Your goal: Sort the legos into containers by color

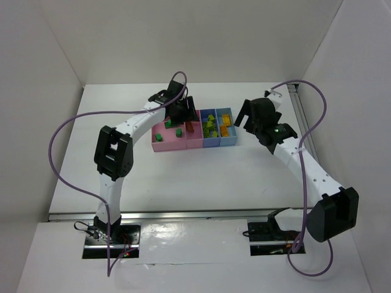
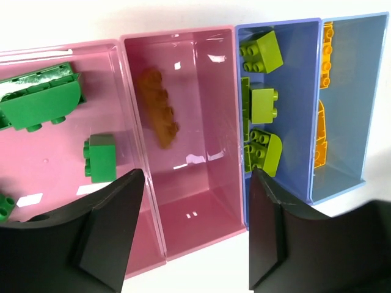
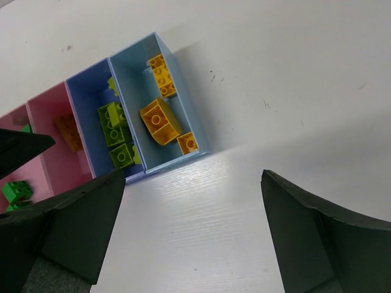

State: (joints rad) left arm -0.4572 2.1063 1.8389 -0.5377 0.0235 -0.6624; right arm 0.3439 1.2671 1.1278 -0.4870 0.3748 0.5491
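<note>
Table (image 1: pixel 201 177) is carrying the containers (image 1: pixel 168 145), which are lying directly under the left jaws and ahead-left of the right jaws. Legos (image 2: pixel 263 104) are sitting inside them. An orange brick (image 2: pixel 157 107), long axis pointing away, is lying in the narrow pink bin (image 2: pixel 183 232) below the left jaws' gap. Both pairs are standing spread, holding nothing.

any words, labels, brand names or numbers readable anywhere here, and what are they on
No readable text in any view.
legos: plain studs, no lettering legible.
containers: bare walls and floors, no label.
arms: no marking legible in the top view.
white patch on the floor of the wider pink bin: blank sticker or glare, cannot tell; nothing to read on it.
</note>
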